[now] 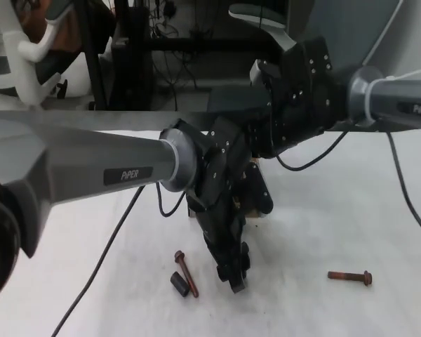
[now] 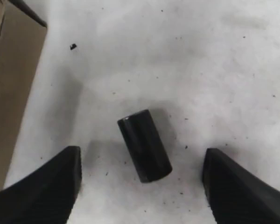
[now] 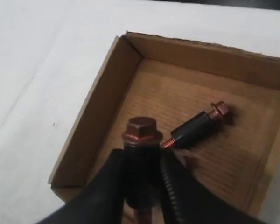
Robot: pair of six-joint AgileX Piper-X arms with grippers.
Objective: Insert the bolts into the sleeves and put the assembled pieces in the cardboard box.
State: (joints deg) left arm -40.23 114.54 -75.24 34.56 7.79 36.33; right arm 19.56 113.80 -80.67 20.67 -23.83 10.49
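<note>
Bench, white, speckled | cardboard box mid-bench, one assembled piece inside | right gripper clamping bolted sleeve over box | left gripper splayed astride loose sleeve | spare bolt near front edge | chair behind

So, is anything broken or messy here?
Nothing looks broken or spilled. One assembled piece lies in the cardboard box. The right end effector holds a second assembled piece above it. A loose sleeve lies on the bench within the open left end effector. Two bolts lie unused nearby.
</note>
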